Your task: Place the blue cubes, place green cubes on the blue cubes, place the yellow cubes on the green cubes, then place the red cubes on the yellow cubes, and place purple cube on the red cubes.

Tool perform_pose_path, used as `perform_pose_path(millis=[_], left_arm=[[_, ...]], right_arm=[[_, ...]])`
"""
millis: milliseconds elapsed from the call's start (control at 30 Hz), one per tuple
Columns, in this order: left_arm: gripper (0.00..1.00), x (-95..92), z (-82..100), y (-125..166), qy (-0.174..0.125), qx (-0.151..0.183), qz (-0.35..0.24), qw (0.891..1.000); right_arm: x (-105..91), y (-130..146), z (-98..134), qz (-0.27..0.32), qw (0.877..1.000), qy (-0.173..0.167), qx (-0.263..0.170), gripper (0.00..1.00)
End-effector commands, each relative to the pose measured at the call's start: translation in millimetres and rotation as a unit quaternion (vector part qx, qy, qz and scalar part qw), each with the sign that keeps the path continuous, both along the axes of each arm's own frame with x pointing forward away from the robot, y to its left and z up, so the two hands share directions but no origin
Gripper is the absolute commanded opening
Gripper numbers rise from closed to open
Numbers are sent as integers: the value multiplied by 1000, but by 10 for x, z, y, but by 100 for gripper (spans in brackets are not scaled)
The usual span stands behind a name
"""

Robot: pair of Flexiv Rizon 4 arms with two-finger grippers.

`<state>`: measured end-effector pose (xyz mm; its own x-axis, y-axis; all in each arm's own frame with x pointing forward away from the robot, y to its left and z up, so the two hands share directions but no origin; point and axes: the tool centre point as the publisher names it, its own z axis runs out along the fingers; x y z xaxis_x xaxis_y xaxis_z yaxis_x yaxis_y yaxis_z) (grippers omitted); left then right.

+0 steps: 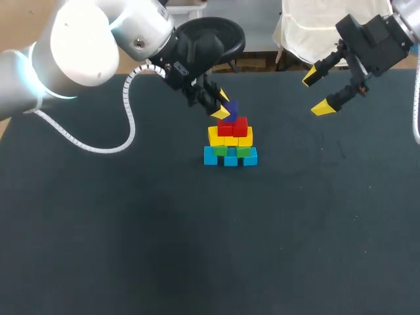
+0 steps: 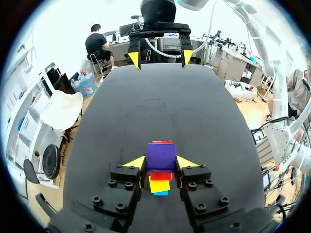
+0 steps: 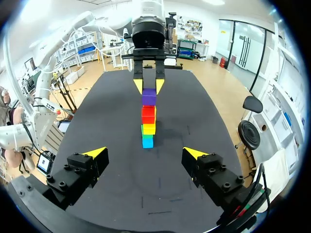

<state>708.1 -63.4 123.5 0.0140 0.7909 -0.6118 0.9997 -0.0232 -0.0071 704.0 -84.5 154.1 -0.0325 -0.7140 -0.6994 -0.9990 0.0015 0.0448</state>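
Observation:
A pyramid of cubes stands mid-table: blue cubes (image 1: 230, 158) at the base, green cubes (image 1: 230, 150), yellow cubes (image 1: 230, 137), then red cubes (image 1: 233, 126). My left gripper (image 1: 224, 105) is shut on the purple cube (image 1: 231, 110) right on top of the red ones; I cannot tell if it touches them. In the left wrist view the purple cube (image 2: 161, 155) sits between the yellow tips of my left gripper (image 2: 161, 162), above red (image 2: 161, 175) and yellow (image 2: 160, 185). My right gripper (image 1: 321, 92) hangs open to the right, well away from the stack (image 3: 148, 121).
The dark table (image 1: 131, 249) carries only the stack. Bare surface lies on every side of it, widest toward the front edge and the left.

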Motion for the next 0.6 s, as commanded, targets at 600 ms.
perform_pose_path(millis=[600], left_arm=[[0,-36,-58,-91,-12,-6,-8,1000]], right_arm=[[-3,1,-2,0,1000,0,0,100]])
